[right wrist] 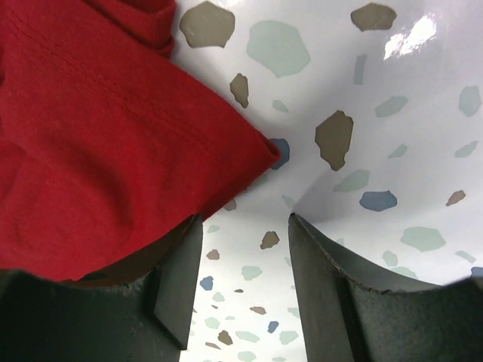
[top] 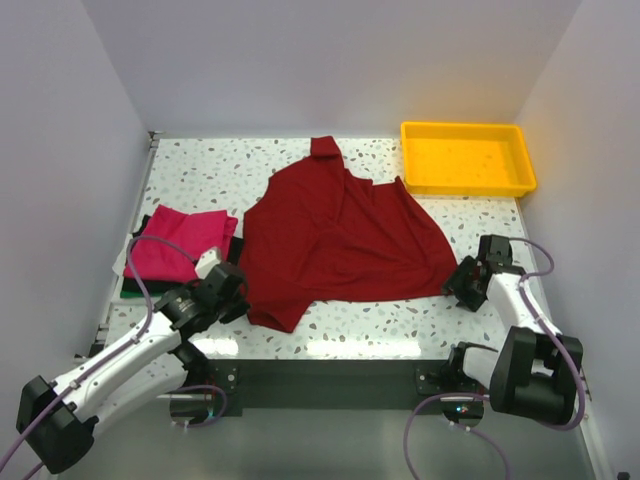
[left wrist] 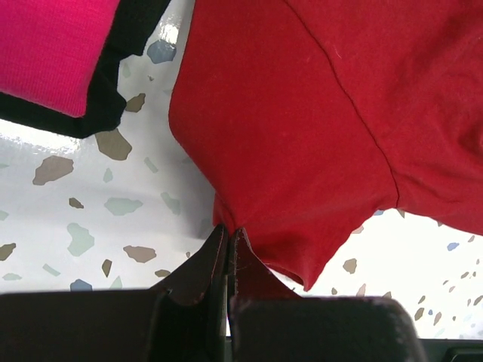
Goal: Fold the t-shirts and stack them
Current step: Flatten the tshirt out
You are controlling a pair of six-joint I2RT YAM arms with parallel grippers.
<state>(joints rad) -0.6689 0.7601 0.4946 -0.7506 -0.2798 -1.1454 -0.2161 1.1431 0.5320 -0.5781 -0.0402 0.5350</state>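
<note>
A dark crimson t-shirt (top: 335, 235) lies spread and partly folded on the table's middle. My left gripper (top: 236, 290) is shut on its near left edge; in the left wrist view the fingertips (left wrist: 228, 234) pinch the red cloth (left wrist: 317, 128). A folded magenta-pink t-shirt (top: 178, 243) lies on a dark green/black folded one (top: 150, 288) at the left; both show in the left wrist view (left wrist: 53, 53). My right gripper (top: 462, 283) is open beside the crimson shirt's right corner (right wrist: 113, 143), its left finger (right wrist: 177, 279) just under the cloth edge, with nothing between the fingers.
A yellow plastic tray (top: 467, 158) stands at the back right. White walls enclose the speckled table (top: 200, 175) on three sides. A dark bar runs along the near edge between the arm bases.
</note>
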